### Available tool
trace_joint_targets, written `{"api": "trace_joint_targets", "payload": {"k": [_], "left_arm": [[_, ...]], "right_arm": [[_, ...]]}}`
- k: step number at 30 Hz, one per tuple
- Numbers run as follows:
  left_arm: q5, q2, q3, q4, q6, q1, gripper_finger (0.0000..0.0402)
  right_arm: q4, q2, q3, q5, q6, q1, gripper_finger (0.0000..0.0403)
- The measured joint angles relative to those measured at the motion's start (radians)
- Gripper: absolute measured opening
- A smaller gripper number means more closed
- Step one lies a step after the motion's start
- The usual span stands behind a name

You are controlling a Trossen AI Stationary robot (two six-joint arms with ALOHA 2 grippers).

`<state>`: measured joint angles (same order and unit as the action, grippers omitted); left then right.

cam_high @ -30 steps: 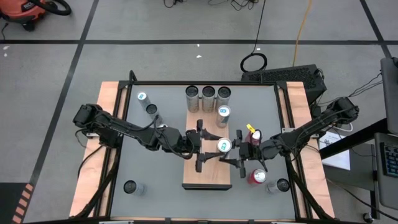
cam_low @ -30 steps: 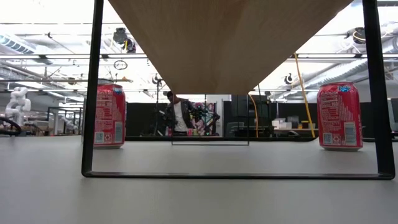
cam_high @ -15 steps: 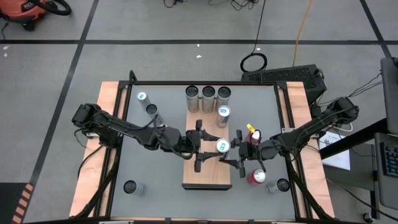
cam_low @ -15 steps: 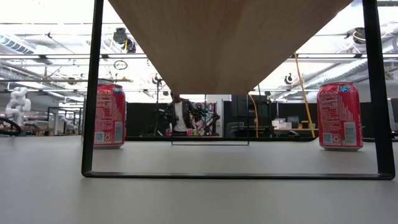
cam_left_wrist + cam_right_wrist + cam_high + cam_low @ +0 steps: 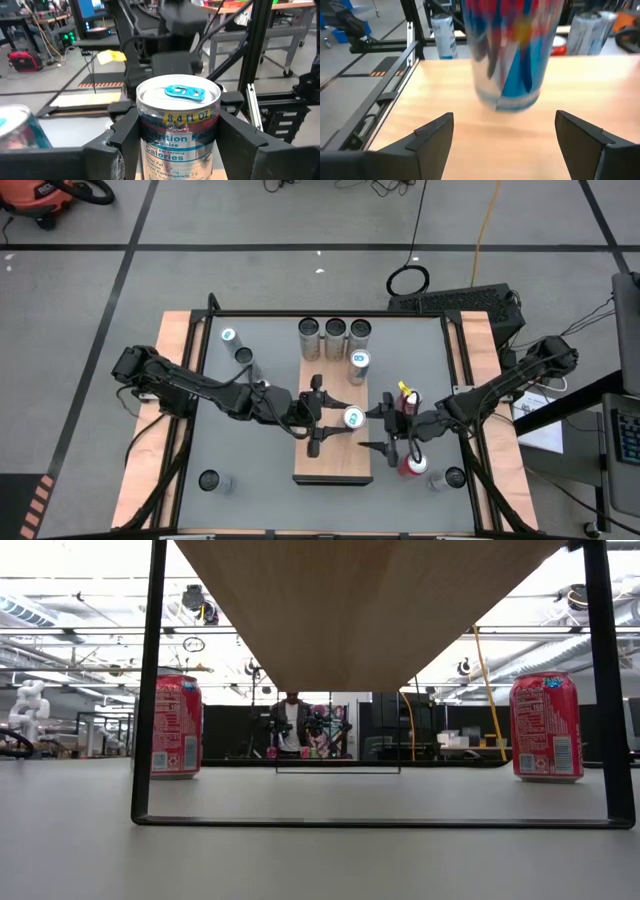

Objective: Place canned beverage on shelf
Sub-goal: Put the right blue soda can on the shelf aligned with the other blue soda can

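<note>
A silver canned beverage (image 5: 352,418) with a blue tab stands upright over the middle of the light-brown wooden shelf (image 5: 332,465), and my left gripper (image 5: 330,418) is shut on it. My right gripper (image 5: 383,430) stands open to the can's right; its fingers are well apart and clear of the can (image 5: 512,55). Several more silver cans (image 5: 335,330) stand at the shelf's far end, resting on their bases. The low view shows the shelf's underside (image 5: 370,610). My left gripper pinches the can's side wall (image 5: 150,135) between its two fingers (image 5: 122,137), a little below the rim. The fingers come level from the table's left. The can stays upright with its tab up. I cannot tell whether its base touches the shelf.
A red can (image 5: 412,464) stands on the table just right of my right gripper, and another red can stands beyond it. More cans stand at the far left (image 5: 228,337), near left (image 5: 208,480) and near right (image 5: 452,478). The shelf's dark frame (image 5: 148,690) stands on the tabletop.
My right gripper has opened, let go of the can and drawn back a little toward the table's right and near edges. My left gripper has kept its hold, and the can has shifted slightly toward the table's left.
</note>
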<state>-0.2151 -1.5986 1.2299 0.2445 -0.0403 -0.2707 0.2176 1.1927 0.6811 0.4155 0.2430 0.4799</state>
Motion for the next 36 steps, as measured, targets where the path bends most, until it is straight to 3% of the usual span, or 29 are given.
{"api": "trace_joint_targets", "payload": {"k": [10,14,22,36], "left_arm": [[-0.048,0.148,-0.013,-0.138,-0.096,0.009,0.0202],[-0.039,0.168,-0.123,0.000,-0.102,0.027,0.0202],[0.007,0.182,-0.363,0.434,-0.096,0.097,0.0202],[0.129,0.178,-0.421,0.414,-0.019,0.254,0.0208]], "right_arm": [[-0.061,-0.070,0.000,0.002,0.035,0.116,0.0288],[-0.054,-0.066,0.000,0.007,0.034,0.150,0.0288],[-0.008,-0.057,-0.001,0.008,0.028,0.202,0.0288],[-0.005,-0.057,-0.001,0.010,0.000,0.217,0.0288]]}}
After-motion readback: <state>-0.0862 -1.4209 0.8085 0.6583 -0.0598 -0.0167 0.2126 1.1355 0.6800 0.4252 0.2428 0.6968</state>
